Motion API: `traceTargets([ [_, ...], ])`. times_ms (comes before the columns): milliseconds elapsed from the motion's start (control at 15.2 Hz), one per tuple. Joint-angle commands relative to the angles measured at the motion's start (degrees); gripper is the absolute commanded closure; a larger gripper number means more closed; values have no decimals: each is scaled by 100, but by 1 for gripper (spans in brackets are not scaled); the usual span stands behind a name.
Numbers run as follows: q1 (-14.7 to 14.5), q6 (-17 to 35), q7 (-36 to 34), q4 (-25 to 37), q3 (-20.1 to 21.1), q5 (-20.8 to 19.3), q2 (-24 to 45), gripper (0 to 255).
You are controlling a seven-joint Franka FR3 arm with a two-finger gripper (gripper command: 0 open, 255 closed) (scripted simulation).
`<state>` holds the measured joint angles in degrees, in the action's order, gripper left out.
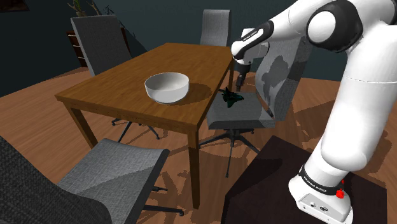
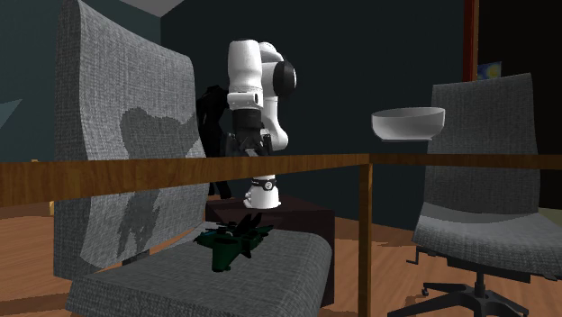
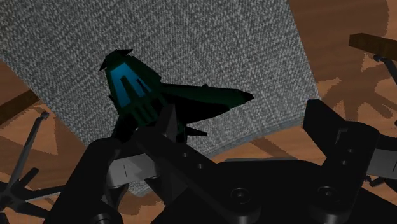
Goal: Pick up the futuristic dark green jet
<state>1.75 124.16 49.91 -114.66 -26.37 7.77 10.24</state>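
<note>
Our gripper (image 1: 236, 81) is hanging open and empty just above the dark green jet (image 1: 232, 97), which is lying on the grey fabric seat (image 1: 249, 113) of an office chair pulled up to the wooden table (image 1: 114, 95). In the wrist view the jet is sitting off toward one finger rather than between the two, so we are judging it best to centre over the fuselage before lowering, then close across its narrow body, not the thin wings. A white bowl (image 1: 167, 86) is resting on the table, and more grey chairs are standing around it on a wood floor.
</note>
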Motion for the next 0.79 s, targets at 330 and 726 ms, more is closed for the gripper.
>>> traceTargets([
  [330, 561, 15, 1026, 1704, 289, 819, 1657, 0],
  [726, 771, 111, 1265, 2222, 443, 1024, 2230, 0],
])
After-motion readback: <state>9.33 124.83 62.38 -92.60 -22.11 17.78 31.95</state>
